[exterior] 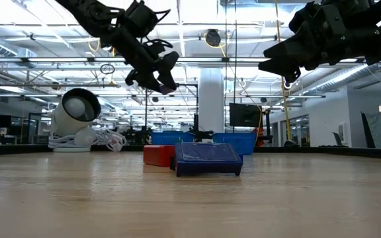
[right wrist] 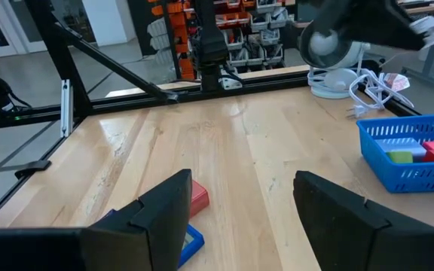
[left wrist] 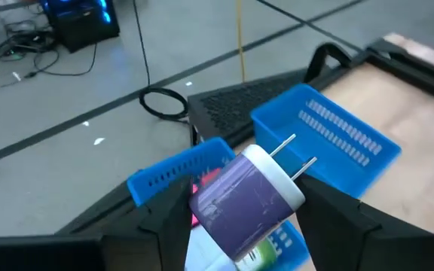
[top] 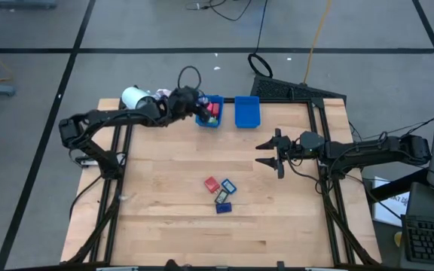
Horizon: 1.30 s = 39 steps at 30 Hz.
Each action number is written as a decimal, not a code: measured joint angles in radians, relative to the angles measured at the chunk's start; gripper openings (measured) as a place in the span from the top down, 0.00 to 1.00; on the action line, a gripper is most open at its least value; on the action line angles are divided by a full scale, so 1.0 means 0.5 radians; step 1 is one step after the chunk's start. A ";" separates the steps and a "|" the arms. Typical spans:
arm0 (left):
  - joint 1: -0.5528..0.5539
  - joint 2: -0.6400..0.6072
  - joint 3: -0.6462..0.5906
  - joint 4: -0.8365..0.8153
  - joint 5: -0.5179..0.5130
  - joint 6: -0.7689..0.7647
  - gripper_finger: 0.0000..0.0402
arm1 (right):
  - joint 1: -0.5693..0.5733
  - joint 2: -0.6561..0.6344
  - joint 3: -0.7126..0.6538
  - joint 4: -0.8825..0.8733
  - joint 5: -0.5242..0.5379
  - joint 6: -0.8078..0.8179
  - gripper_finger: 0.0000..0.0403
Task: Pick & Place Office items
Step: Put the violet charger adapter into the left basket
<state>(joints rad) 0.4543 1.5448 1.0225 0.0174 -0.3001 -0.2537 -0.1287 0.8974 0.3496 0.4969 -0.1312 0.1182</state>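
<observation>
Two blue rectangular plastic bins at the table's far edge. Left bin (top: 210,113) holds red, pink and green pieces; right bin (top: 247,112) shows nothing inside.

Left gripper (top: 199,105) sits over the left bin, fingers clamped on a white-and-purple plug adapter (left wrist: 246,202), prongs out.

Right gripper (top: 270,153) hovers mid-table, fingers apart, holding nothing.

Small red and blue office pieces (top: 220,193) lie loose on the wooden table (top: 164,226).

White cylindrical lamp (top: 133,97) sits beside the left bin.

No writing is legible.
</observation>
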 joint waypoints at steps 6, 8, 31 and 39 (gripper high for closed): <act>0.128 0.104 0.000 0.045 0.166 -0.120 0.50 | 0.000 0.000 0.000 0.000 0.000 -0.013 0.45; 0.140 0.188 0.000 0.075 0.182 -0.164 0.50 | -0.001 0.000 0.001 0.000 0.001 -0.013 0.45; 0.175 0.537 0.000 0.112 0.183 -0.396 0.50 | -0.001 0.000 0.002 -0.001 0.007 -0.014 0.45; 0.164 0.537 0.000 0.115 0.183 -0.394 0.37 | -0.001 0.000 0.002 -0.001 0.007 -0.021 0.45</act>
<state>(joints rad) 0.5362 1.8131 1.0225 0.0750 -0.2089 -0.4507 -0.1291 0.8974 0.3504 0.4965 -0.1276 0.1078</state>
